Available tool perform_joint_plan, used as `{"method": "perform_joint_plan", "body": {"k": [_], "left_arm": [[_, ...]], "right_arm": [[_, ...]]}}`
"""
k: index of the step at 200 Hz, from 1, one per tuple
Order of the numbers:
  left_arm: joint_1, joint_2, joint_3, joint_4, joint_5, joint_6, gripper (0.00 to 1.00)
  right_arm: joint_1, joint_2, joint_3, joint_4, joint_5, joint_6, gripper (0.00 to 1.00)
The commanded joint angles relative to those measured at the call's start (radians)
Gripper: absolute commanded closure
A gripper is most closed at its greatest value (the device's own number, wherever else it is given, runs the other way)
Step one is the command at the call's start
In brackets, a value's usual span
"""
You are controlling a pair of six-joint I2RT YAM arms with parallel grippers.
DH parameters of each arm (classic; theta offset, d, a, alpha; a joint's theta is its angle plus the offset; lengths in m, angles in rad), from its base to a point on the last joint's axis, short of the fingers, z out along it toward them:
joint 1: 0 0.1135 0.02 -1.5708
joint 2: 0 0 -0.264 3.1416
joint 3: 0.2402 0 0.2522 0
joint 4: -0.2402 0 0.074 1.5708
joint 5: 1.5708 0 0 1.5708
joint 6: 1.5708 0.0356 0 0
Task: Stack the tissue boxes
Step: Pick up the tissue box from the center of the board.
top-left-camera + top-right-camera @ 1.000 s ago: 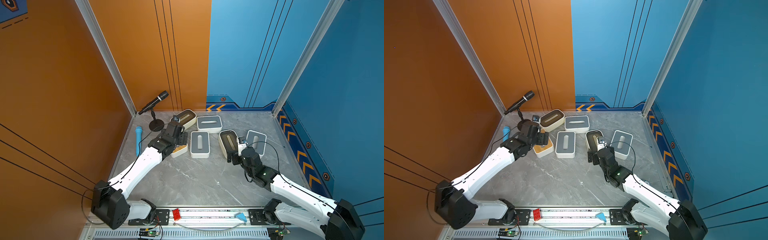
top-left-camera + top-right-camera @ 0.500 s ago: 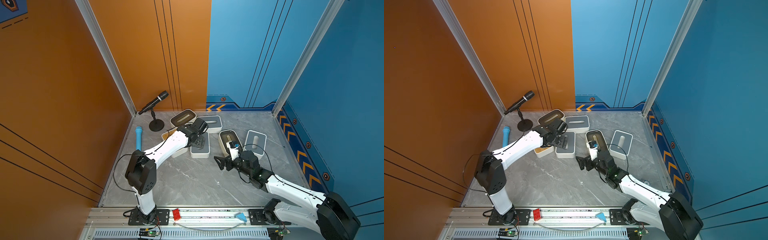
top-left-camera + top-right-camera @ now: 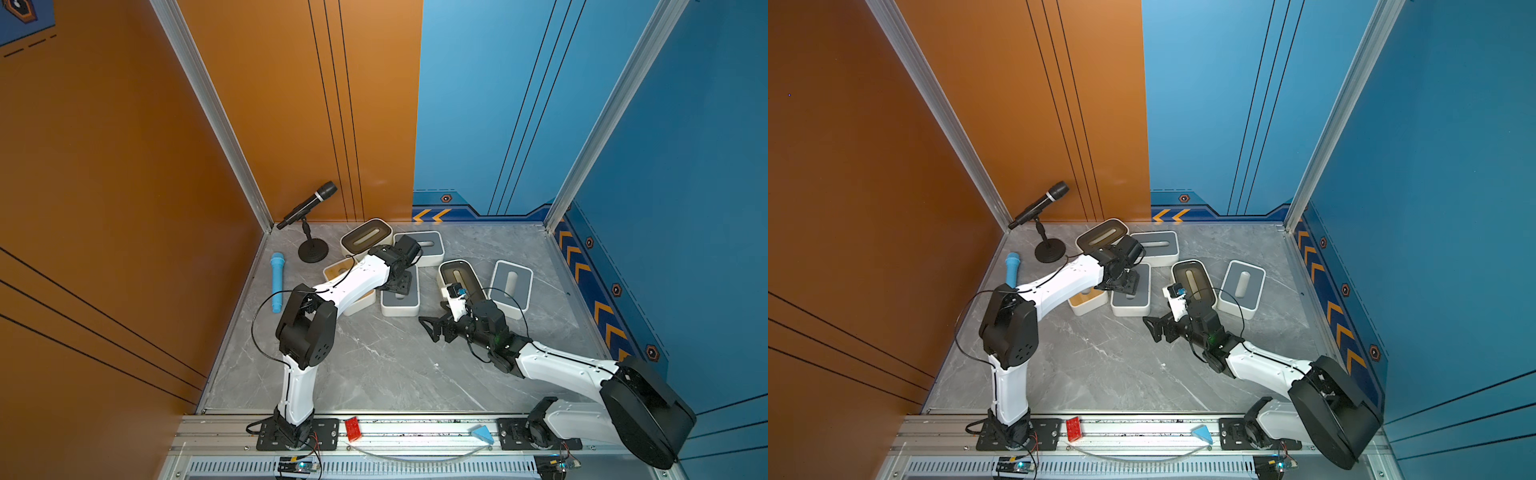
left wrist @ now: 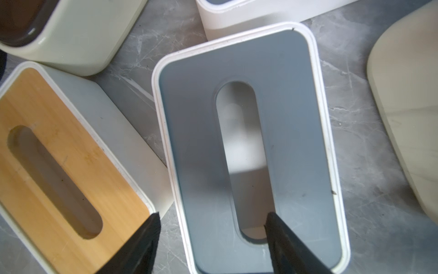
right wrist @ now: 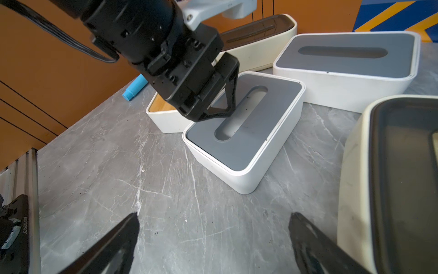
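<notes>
Several tissue boxes lie at the back of the floor. My left gripper (image 3: 399,286) hangs low over the middle grey-lidded box (image 3: 401,303). In the left wrist view its jaws (image 4: 211,214) stand apart, one finger at the lid's slot and the other over the gap beside the bamboo-lidded box (image 4: 59,132); neither presses the box (image 4: 296,142). My right gripper (image 3: 430,330) is open over bare floor, with the brown-lidded box (image 3: 461,278) beside it. The right wrist view shows nothing between its fingers (image 5: 213,214). Further back lie a brown-lidded box (image 3: 365,239) and a grey one (image 3: 430,245); another grey one (image 3: 511,286) lies at the right.
A black microphone on a stand (image 3: 309,203) and a blue cylinder (image 3: 277,282) sit by the orange wall at the left. The front rail carries a red brick (image 3: 353,428) and a blue wedge (image 3: 482,434). Walls close the back and both sides.
My left gripper swung from the bamboo-lidded box to the middle grey one, came down over its lid and narrowed its jaws. My right gripper drew back from the brown-lidded box to bare floor.
</notes>
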Motion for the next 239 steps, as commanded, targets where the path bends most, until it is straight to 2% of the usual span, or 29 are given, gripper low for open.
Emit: {"method": "perform_joint_plan", "body": {"k": [1, 239], "left_arm": [[0.022, 0.02, 0.035, -0.027, 0.023, -0.006, 0.29], [0.061, 0.126, 0.089, -0.026, 0.05, -0.012, 0.37]], "right_arm": [[-0.003, 0.002, 0.017, 0.038, -0.011, -0.019, 0.0], [-0.02, 0.003, 0.02, 0.035, -0.022, -0.018, 0.0]]}}
